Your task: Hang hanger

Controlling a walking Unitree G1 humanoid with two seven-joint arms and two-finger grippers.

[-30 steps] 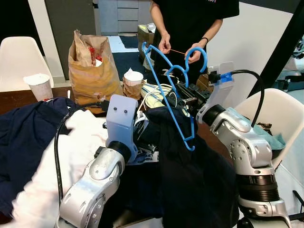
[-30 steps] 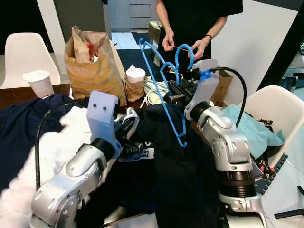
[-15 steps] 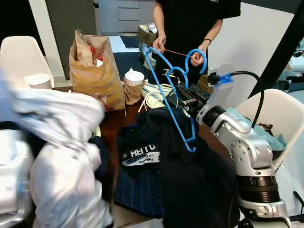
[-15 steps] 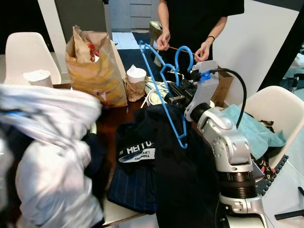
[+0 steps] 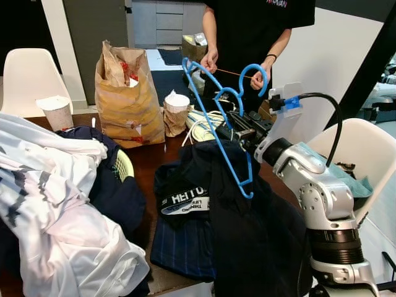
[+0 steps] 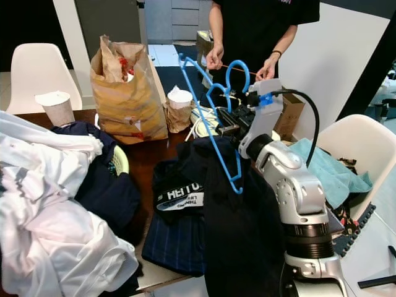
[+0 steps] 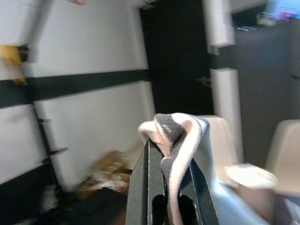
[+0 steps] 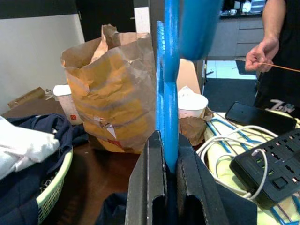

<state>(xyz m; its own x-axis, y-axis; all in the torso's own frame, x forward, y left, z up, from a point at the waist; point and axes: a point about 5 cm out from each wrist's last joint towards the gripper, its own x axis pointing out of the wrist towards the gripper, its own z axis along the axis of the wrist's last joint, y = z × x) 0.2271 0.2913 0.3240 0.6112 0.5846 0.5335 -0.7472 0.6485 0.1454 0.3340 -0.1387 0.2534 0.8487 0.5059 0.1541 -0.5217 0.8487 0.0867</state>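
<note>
Hanger (image 5: 218,117): bright blue. Right gripper (image 8: 168,176): black fingers; arm silver. Left gripper (image 7: 168,180): black, grey-and-white striped fabric (image 7: 176,136) between fingers. Garment pile (image 5: 55,210): white, faint grey stripes. Navy garment (image 5: 185,241): dark blue check, white lettering on black label. Paper bag (image 5: 127,93): tan. Basket (image 5: 125,166): pale green. Counter (image 5: 148,161): dark brown wood. Chairs (image 5: 25,77): white. Person's shirt (image 5: 247,28): black. Power strip (image 8: 276,171): black.

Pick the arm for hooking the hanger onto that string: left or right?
Right. The right gripper is already shut on the blue hanger, whose hook sits by the string the person holds taut. The left gripper is pinching white cloth.
</note>
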